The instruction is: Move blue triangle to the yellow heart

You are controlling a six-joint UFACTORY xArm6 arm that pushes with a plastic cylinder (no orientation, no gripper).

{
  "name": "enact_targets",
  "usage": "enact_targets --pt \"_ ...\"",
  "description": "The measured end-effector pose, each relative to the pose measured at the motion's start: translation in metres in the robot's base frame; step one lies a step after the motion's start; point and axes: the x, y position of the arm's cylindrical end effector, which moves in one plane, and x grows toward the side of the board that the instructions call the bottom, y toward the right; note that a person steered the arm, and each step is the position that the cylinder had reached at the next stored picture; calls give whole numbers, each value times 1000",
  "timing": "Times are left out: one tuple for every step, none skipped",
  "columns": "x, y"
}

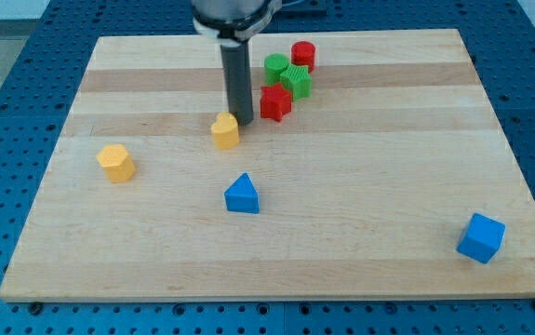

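The blue triangle (242, 194) lies a little left of the board's middle, toward the view's bottom. The yellow heart (225, 130) lies above it, a short gap away. My tip (244, 122) rests on the board just right of the yellow heart's upper edge, touching or nearly touching it, and well above the blue triangle. The dark rod rises straight up from there to the view's top.
A yellow hexagon (116, 162) lies at the left. A red star (274, 102), a green star (296, 81), a green cylinder (275, 66) and a red cylinder (303, 56) cluster right of the rod. A blue cube (480, 237) sits at the bottom right, near the board's edge (276, 296).
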Motion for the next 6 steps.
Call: enact_targets --pt "34 -20" --pt "39 -9" --pt "49 37" --pt "81 41" --pt "144 41" --pt "163 36"
